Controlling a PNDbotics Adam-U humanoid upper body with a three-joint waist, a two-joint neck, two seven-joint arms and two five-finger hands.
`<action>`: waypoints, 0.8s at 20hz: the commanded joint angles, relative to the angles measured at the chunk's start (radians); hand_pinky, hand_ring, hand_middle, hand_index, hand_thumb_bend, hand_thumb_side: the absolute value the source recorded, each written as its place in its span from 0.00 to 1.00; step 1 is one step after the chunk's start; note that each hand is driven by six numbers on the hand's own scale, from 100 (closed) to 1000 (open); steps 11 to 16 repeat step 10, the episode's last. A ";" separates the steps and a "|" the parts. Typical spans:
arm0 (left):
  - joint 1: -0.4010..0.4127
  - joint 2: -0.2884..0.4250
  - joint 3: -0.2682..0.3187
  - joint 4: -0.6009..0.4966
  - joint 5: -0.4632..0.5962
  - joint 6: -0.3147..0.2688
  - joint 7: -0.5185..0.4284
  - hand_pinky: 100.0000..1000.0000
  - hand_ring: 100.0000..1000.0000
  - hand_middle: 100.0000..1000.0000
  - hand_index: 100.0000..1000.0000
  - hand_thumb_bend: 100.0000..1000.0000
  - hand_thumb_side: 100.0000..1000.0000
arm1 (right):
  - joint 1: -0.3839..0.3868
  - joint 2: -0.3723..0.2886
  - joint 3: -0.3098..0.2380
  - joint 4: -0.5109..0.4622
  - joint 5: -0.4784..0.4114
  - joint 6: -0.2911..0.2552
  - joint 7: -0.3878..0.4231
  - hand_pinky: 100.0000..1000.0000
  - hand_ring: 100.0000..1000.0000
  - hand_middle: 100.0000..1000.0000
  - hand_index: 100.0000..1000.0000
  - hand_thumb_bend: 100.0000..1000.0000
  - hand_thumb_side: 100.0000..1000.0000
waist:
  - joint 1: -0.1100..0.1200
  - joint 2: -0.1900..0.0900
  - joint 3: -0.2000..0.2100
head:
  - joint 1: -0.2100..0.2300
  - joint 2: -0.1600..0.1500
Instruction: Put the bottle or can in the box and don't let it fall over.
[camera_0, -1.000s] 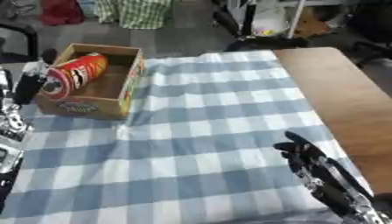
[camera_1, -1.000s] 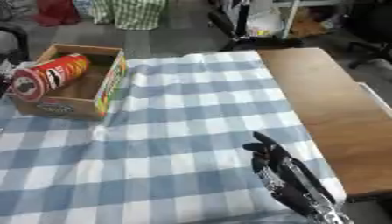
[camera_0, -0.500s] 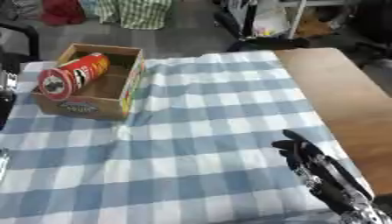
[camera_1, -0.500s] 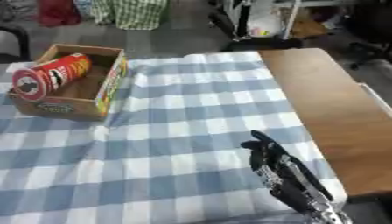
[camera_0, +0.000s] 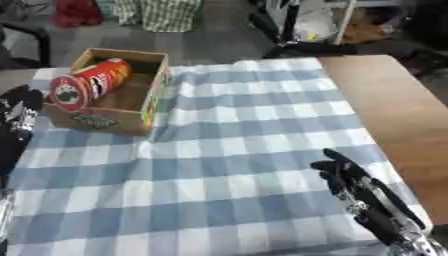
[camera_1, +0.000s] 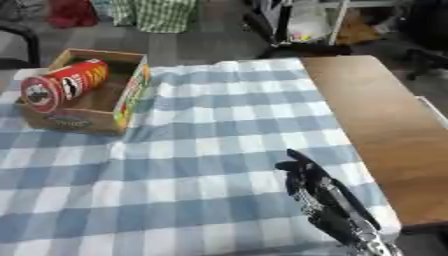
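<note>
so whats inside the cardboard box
A red can lies tilted in the box, its lid end poking over the near rim. The floor under it is hidden.

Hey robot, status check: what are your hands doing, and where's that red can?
Left hand at the left edge beside box, fingers unclear. Right hand idle, open, low right. Red can in box, tilted over its near rim. Nothing in the way.

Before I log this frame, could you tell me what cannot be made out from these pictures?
- Left hand: cut off by the left edge of the left eye view; absent from the right eye view; fingers not readable.
- Red can: its lower end is hidden inside the cardboard box.
- Box label: too blurred to read.
- Right hand: wrist cut off by the bottom edge.
</note>
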 joint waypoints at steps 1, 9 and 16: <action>-0.006 0.004 0.007 -0.005 -0.014 -0.001 -0.013 0.84 0.98 0.76 0.86 0.46 0.81 | -0.010 -0.003 0.005 -0.009 -0.003 0.000 0.006 0.95 0.94 0.79 1.00 0.00 0.63 | 0.002 -0.006 0.001 | 0.030 0.010; -0.003 -0.005 0.003 0.003 -0.022 0.004 -0.012 0.84 0.98 0.76 0.86 0.45 0.82 | -0.009 0.001 0.005 -0.008 0.005 0.000 0.006 0.95 0.94 0.79 1.00 0.00 0.66 | 0.000 -0.003 0.000 | 0.068 0.011; -0.003 -0.006 0.002 0.004 -0.022 0.006 -0.011 0.84 0.98 0.76 0.86 0.45 0.82 | -0.008 0.002 0.005 -0.007 0.006 0.001 0.007 0.95 0.94 0.79 1.00 0.00 0.66 | 0.000 -0.003 0.001 | 0.069 0.011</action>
